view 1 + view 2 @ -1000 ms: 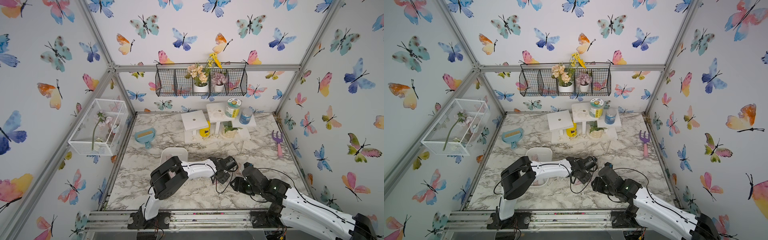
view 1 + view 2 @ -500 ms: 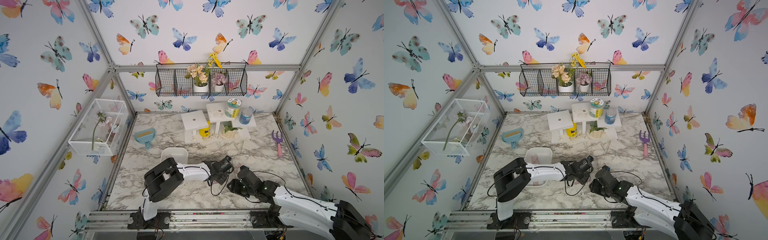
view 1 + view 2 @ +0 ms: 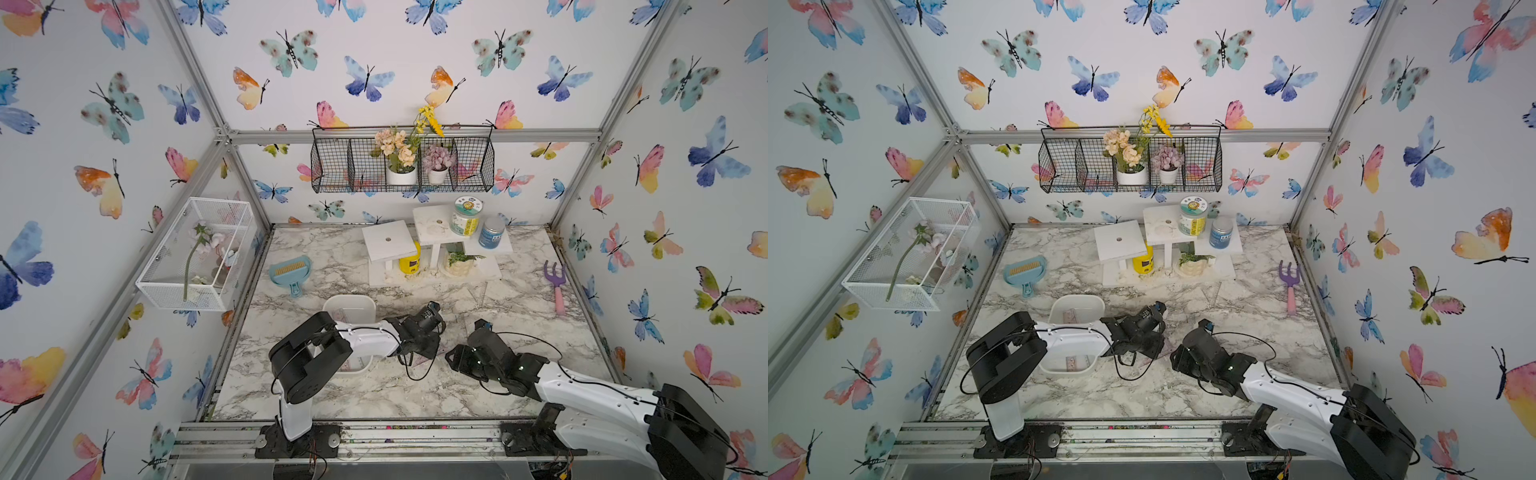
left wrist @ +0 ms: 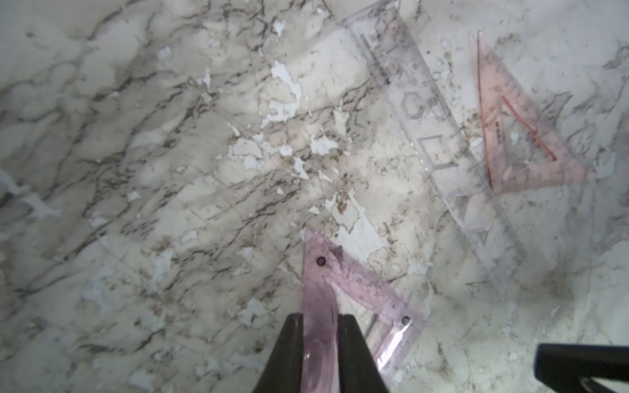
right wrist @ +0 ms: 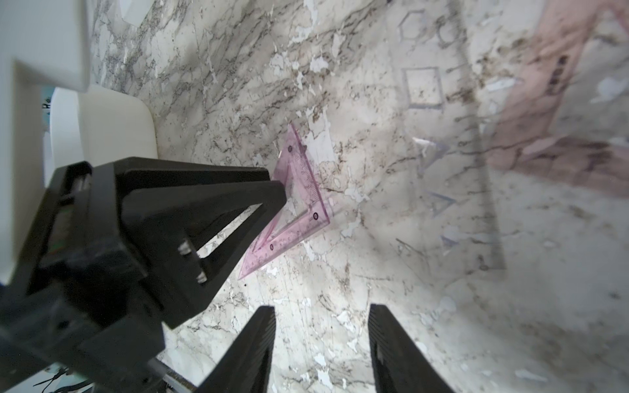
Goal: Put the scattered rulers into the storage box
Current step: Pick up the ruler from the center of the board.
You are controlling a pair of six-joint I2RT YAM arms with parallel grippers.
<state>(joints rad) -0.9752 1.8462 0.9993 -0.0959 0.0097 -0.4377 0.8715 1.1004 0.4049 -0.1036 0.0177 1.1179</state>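
Purple see-through set square [image 4: 360, 282] pinched by one leg in nearly closed jaws of left gripper [image 4: 320, 318]. Plastic thin and flat, so edge grip probably only way off marble table [image 4: 153, 170]. Right gripper [image 5: 323, 316] half open, empty, hovering just beside. Clear straight ruler [image 4: 435, 129] and pink set square [image 4: 537, 174] lie flat on table, outside box. Wrist views show pinch. Top views hide it under arm but show white storage box [image 3: 351, 297] beside left arm, one ruler [image 3: 1073, 363] inside.
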